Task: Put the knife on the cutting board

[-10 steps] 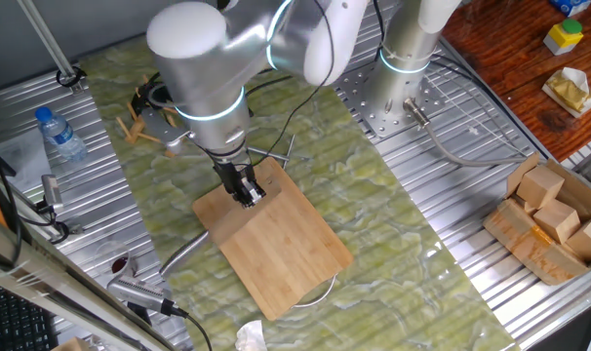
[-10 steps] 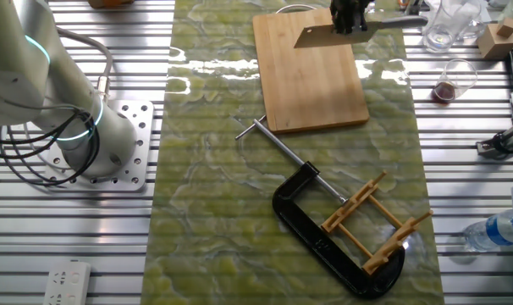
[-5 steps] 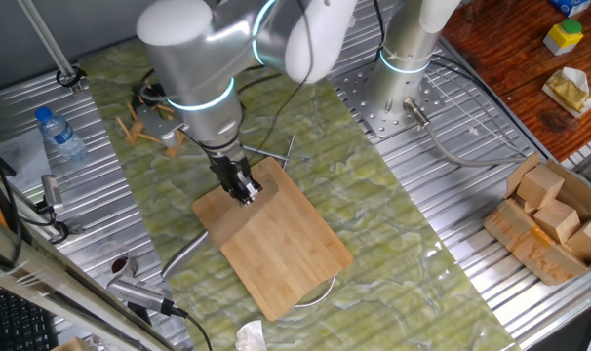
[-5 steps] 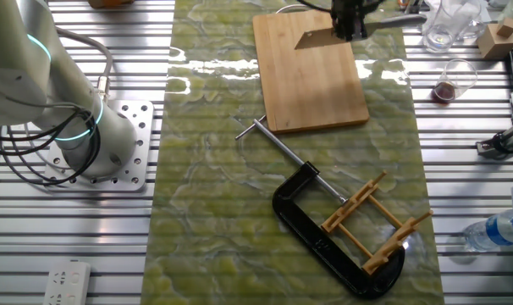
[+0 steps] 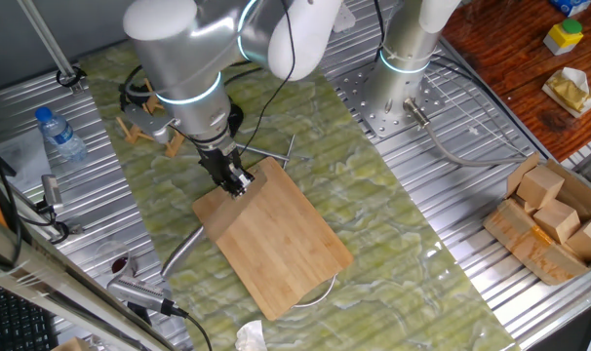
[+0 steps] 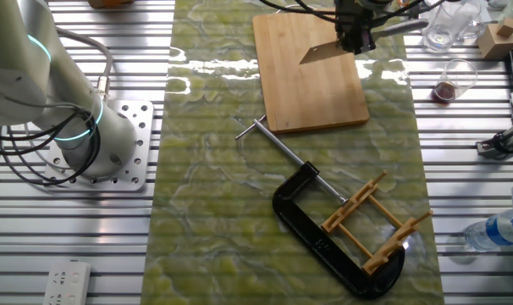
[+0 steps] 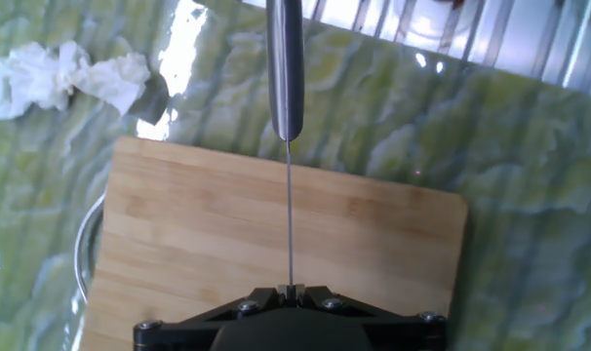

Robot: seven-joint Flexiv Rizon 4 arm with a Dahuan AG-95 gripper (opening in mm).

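looking at the other fixed view, you've got the knife [image 6: 328, 52] pinched in the fingers [image 6: 355, 38], which are closed tight on the spine of the blade around its middle. the blade hangs edge-down over the cutting board [image 6: 307, 72], near the board's corner on the glassware side, and the handle sticks out past the board edge toward the clear glasses [image 6: 449, 30]. in the hand view the knife [image 7: 288, 146] reads as a thin vertical line running from the fingers [image 7: 291, 289] up to the rounded steel handle, so the blade is edge-on to that camera and upright, not lying flat. the cutting board [image 7: 198, 244] fills the lower part of that view directly under the blade; you can't tell from any view whether the edge is touching the wood or just above it. in the one fixed view the fingers [image 5: 234, 182] sit over the board's [image 5: 276, 239] end nearest the arm, and the handle [image 5: 183, 253] pokes out below-left of the board over the green mat surface [image 5: 374, 195]. elsewhere on the surface: a black c-clamp [image 6: 324, 237] with its long metal screw rod, a small wooden peg rack [image 6: 375, 229] resting against it, well apart from the board, and a crumpled white tissue [image 7: 61, 78] just off the board's far end.
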